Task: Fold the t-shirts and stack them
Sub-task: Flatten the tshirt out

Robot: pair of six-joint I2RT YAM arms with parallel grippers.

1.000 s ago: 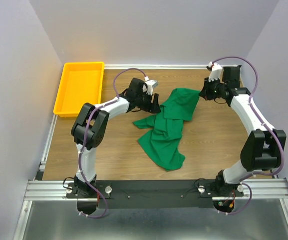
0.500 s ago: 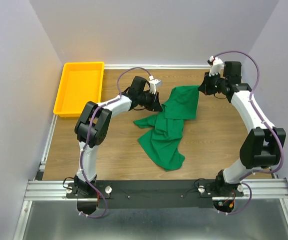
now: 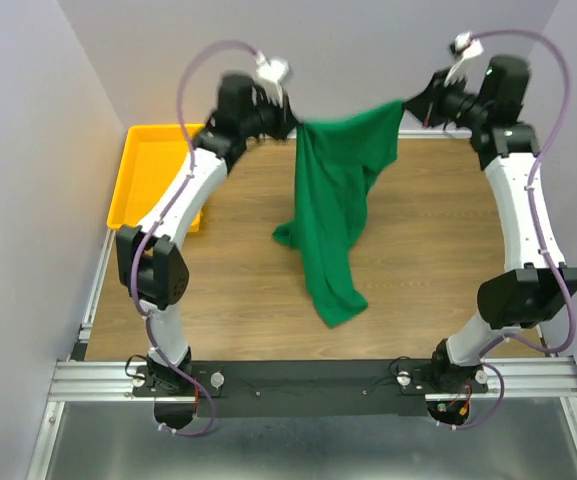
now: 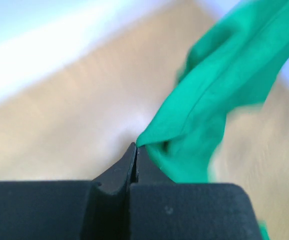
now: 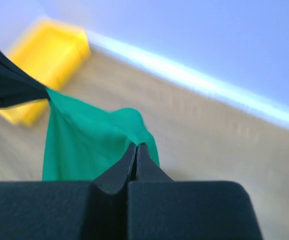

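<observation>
The dark-green t-shirt (image 3: 333, 200) hangs in the air, stretched by its top edge between my two raised grippers. Its lower end (image 3: 338, 305) trails down toward the wooden table. My left gripper (image 3: 290, 122) is shut on the shirt's left top corner; in the left wrist view the cloth (image 4: 219, 75) runs out from the closed tips (image 4: 135, 147). My right gripper (image 3: 408, 105) is shut on the right top corner. In the right wrist view the fabric (image 5: 89, 140) spreads from the pinched tips (image 5: 136, 146) over to the left gripper (image 5: 14, 87).
A yellow tray (image 3: 153, 175) stands at the back left of the wooden table (image 3: 228, 270), partly under the left arm; the tray (image 5: 44, 55) also shows in the right wrist view. Grey walls enclose the back and sides. A metal rail (image 3: 308, 378) runs along the near edge.
The left gripper has shut on the shirt's edge. Both arms have risen and swung toward the back wall, lifting the crumpled shirt off the table so it hangs between them.
</observation>
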